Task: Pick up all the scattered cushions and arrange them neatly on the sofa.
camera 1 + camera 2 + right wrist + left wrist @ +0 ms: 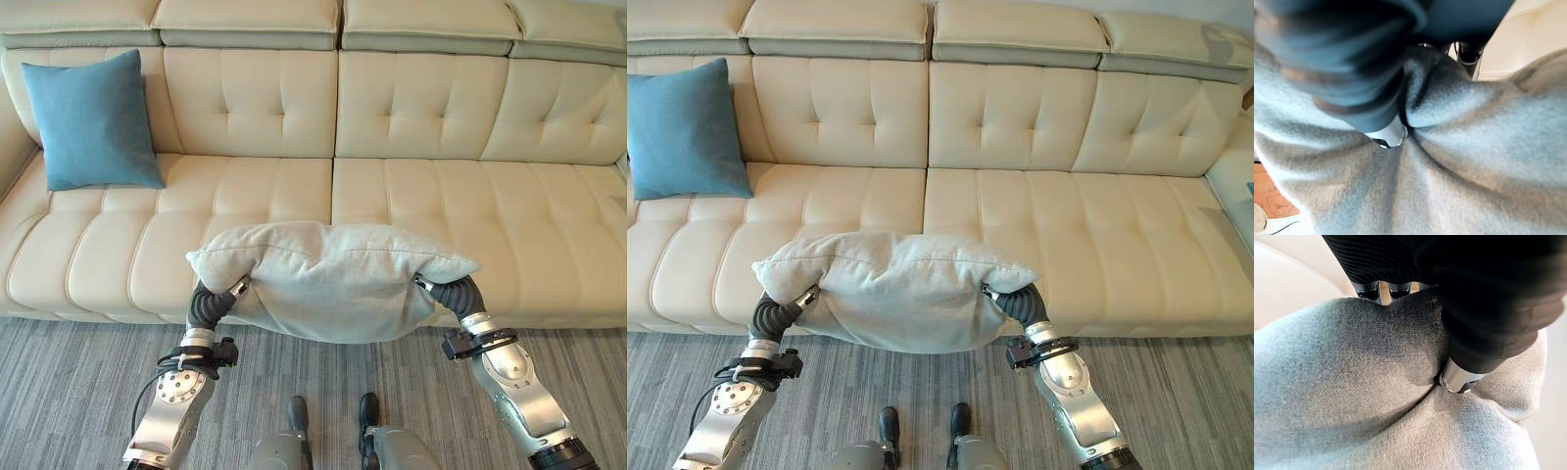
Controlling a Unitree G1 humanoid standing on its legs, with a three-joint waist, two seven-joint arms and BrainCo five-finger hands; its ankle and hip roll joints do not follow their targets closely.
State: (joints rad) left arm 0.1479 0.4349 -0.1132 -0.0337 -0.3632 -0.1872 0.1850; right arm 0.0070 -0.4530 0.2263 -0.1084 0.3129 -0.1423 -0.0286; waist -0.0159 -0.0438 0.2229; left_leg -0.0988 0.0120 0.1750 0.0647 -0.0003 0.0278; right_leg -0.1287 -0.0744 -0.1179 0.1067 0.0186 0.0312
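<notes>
I hold a light grey cushion (328, 279) in the air in front of the sofa's seat edge, one hand at each end. My left hand (211, 299) pinches its left end, with the thumb (1457, 379) dug into the fabric and the fingers (1382, 290) over the far side. My right hand (453, 292) grips the right end the same way, thumb (1388, 134) pressed into a fold. A blue cushion (93, 119) stands upright against the backrest at the sofa's left end.
The cream tufted leather sofa (470, 206) spans the whole view, with bare seat from the middle to the right end. Grey carpet (78, 372) lies in front of it.
</notes>
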